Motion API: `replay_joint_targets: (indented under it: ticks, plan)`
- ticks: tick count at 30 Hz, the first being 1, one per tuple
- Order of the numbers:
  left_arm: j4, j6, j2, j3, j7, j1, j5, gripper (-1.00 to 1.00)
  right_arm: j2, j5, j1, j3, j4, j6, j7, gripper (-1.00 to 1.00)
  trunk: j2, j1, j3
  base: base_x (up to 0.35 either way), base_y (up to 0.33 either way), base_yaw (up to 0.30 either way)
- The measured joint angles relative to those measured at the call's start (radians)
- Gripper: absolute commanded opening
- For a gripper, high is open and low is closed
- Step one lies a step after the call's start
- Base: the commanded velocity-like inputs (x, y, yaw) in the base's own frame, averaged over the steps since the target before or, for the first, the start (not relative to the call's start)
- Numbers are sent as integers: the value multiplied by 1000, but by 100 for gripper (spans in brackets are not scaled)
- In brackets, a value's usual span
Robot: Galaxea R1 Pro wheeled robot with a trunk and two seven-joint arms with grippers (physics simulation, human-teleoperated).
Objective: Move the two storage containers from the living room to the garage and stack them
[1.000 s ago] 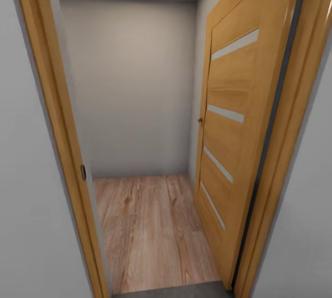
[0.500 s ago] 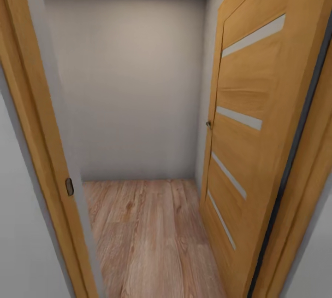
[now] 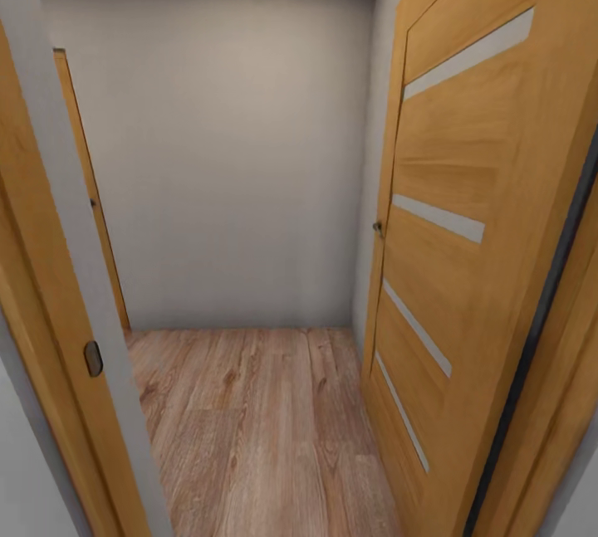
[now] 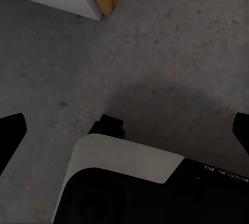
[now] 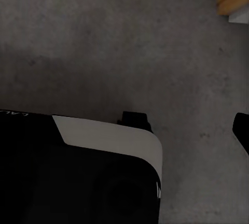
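The storage containers are out of view. In the left wrist view my left gripper (image 4: 124, 130) hangs open over dark grey concrete floor (image 4: 171, 42), one black fingertip at each side edge and nothing between them. My right gripper (image 5: 124, 130) also looks down at concrete floor (image 5: 104, 26); one black fingertip (image 5: 241, 129) stands far out at the edge, so it reads as open and empty. Ahead in the head view lies a narrow hallway with a light wood plank floor (image 3: 257, 421).
An orange door (image 3: 465, 230) stands swung open along the right. The orange door frame (image 3: 41, 313) is close on the left, with another orange door (image 3: 83, 188) beyond it. A white wall (image 3: 224, 155) closes the hallway. My black-and-white base (image 4: 129, 182) shows below the grippers.
The camera has moved forward into the doorway: the frame slid outward, the grey floor strip left the bottom edge, and a second orange door came into sight at the left.
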Motion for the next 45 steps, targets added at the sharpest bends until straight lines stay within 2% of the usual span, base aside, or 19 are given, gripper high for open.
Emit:
replay_joint_targets:
  ticks: [19,28,35,45]
  plan:
    - [0,0,0,1,1,0,2,100,0,3,0,6,0,-1,0,100,0,0,0,0,-3,64]
    - [0,0,0,2,0,0,1,100,0,2,0,1,0,0,-1,100,0,0,0,0,-210,0]
    - [0,0,1,2,0,0,2,100,1,0,0,0,0,0,-1,100,0,0,0,0,-50,6]
    - [0,0,0,2,0,0,1,100,0,1,0,0,0,0,-1,100,0,0,0,0,-1,207]
